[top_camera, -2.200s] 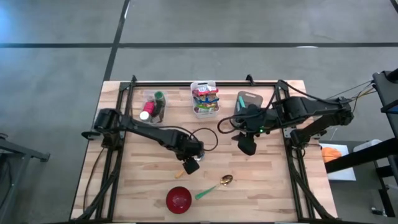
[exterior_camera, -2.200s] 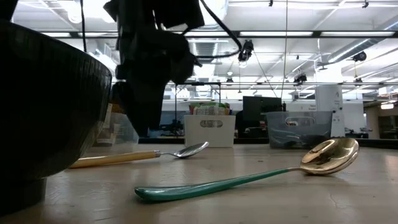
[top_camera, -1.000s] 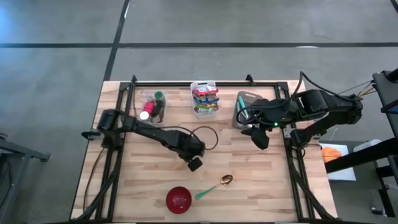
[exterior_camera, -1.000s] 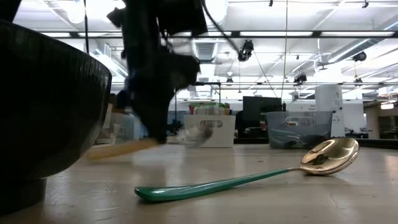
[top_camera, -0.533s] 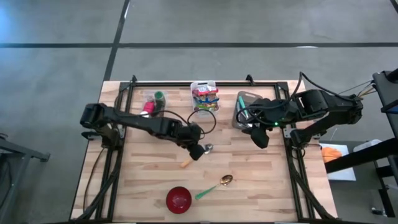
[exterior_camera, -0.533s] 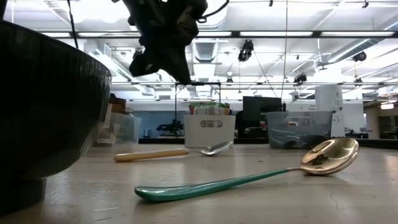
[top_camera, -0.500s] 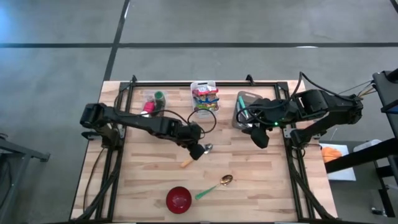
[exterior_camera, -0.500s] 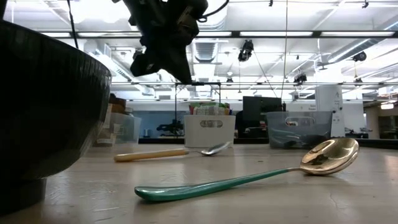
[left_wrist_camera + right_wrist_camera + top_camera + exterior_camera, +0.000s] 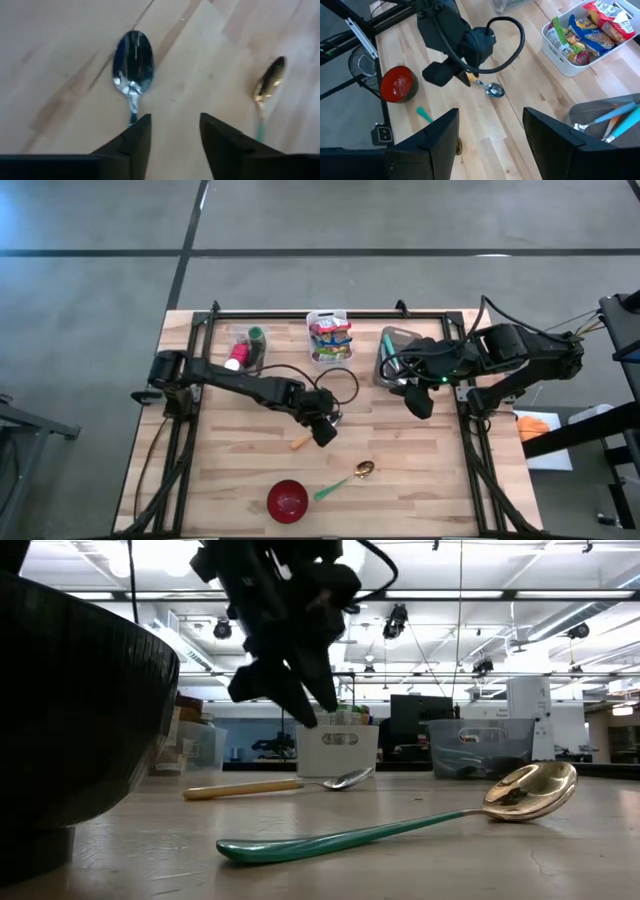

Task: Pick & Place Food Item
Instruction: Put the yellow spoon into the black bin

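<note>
2 arms | L gripper [image 9: 325, 430] jaws now spread, moved over wood-handled spoon [image 9: 312, 432] | R gripper [image 9: 420, 404] jaws spread, unchanged

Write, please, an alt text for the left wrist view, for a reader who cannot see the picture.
The left arm's open tool hangs over a light wooden table, its two dark fingers apart and holding nothing. A silver spoon lies on the wood just beyond the fingers, bowl pointing away. A gold spoon with a green handle lies off to one side.
</note>
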Controlling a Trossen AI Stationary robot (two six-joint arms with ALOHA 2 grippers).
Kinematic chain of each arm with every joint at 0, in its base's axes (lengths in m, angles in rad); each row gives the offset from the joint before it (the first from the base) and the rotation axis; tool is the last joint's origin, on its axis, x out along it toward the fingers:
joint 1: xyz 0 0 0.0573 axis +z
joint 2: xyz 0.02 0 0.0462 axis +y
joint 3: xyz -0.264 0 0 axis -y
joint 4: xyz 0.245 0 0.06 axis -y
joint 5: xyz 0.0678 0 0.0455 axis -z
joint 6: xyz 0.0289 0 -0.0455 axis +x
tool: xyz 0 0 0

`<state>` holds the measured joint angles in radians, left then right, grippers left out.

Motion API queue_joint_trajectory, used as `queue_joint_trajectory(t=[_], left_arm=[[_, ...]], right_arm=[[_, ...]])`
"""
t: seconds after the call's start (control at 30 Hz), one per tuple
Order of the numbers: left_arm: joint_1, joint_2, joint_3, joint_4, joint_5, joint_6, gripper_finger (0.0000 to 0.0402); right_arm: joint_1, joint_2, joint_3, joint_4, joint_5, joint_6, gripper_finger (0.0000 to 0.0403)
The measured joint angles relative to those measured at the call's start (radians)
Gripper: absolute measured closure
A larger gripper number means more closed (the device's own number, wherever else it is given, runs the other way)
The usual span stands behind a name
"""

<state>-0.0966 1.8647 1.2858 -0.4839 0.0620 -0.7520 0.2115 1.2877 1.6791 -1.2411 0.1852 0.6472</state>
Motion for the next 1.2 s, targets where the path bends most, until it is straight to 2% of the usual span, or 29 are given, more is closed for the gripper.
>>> queue_joint_trajectory(t=[0.1,0.23,0.47,0.8,0.93,1.1,1.2], left_arm=[[-0.006,0.032,0.000,0.003,-0.032,0.067,0.0212],[-0.031,0.066,0.003,0.011,-0.068,0.173,0.0206],[-0.040,0.082,0.003,-0.012,-0.128,0.176,0.0206],[-0.042,0.159,0.004,-0.014,-0.123,0.184,0.0207],[-0.042,0.180,0.007,-0.017,-0.135,0.187,0.0247],[-0.041,0.195,0.007,-0.018,-0.142,0.187,0.0367],[-0.039,0.196,0.006,-0.004,-0.157,0.169,0.0384]], right_arm=[[0.000,0.000,0.000,-0.017,0.000,-0.004,0.0189],[0.000,0.000,0.000,-0.020,0.000,-0.019,0.0189],[0.000,0.000,0.000,-0.035,0.000,-0.022,0.0189],[0.000,0.000,0.000,-0.035,0.000,-0.021,0.0189],[0.000,0.000,0.000,-0.035,-0.001,-0.016,0.0189],[0.000,0.000,0.000,-0.036,-0.001,-0.013,0.0189],[0.000,0.000,0.000,-0.036,-0.002,-0.011,0.0189]])
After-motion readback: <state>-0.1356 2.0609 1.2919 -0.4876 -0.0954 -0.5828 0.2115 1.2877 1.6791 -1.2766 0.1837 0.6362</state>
